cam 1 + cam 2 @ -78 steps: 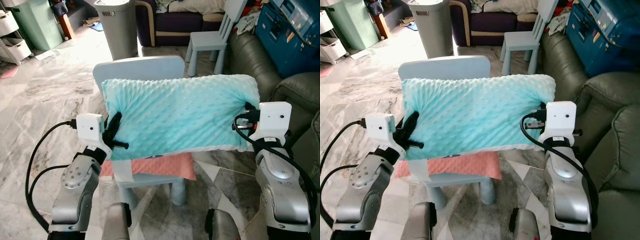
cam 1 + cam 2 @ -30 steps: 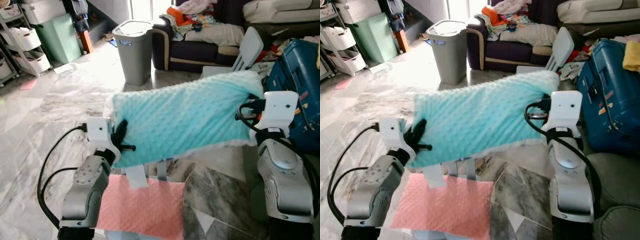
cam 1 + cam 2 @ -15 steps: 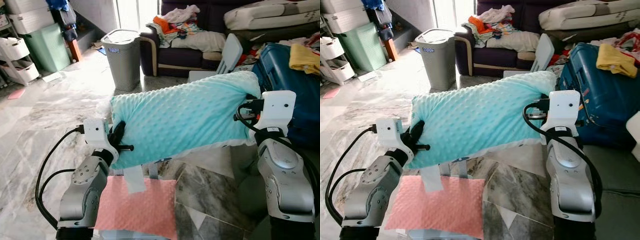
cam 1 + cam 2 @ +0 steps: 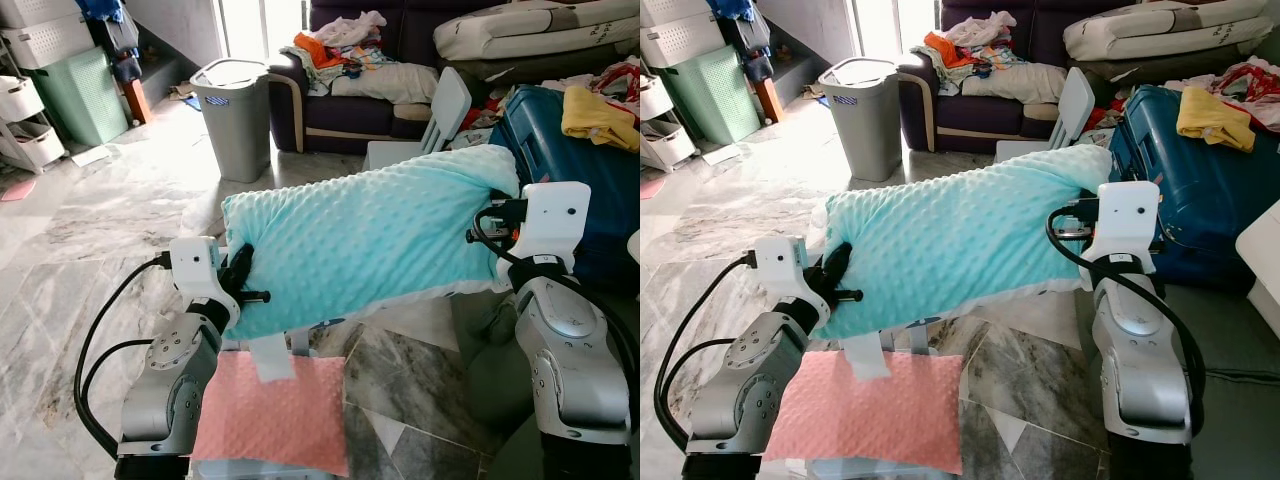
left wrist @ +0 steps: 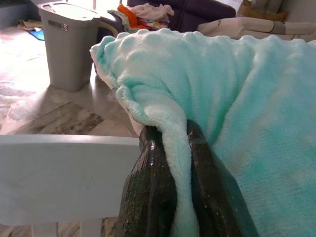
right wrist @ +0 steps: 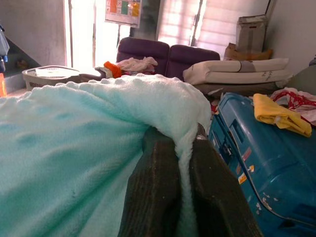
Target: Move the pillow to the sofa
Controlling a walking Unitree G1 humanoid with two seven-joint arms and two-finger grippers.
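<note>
I hold a mint-green dimpled pillow [image 4: 365, 240] up in the air between both arms, level with my chest. My left gripper [image 4: 240, 270] is shut on its left edge; in the left wrist view the fabric [image 5: 163, 94] is pinched between the black fingers [image 5: 148, 197]. My right gripper [image 4: 492, 212] is shut on the right edge, the fabric [image 6: 185, 123] squeezed between its fingers [image 6: 153, 187]. A dark purple sofa [image 4: 340, 110] piled with clothes stands at the back of the room.
Below the pillow sits a pale blue child's chair [image 4: 275, 355] with a pink cushion [image 4: 275, 410]. A second small chair [image 4: 430, 115], a grey bin [image 4: 235, 110], a blue suitcase [image 4: 565, 140] with a yellow cloth, and white cushions [image 4: 530, 35] lie ahead. Marble floor stretches left.
The camera has risen and turned, so the sofa and suitcase have come further into view. The pillow has come up off the chair, still held at both ends.
</note>
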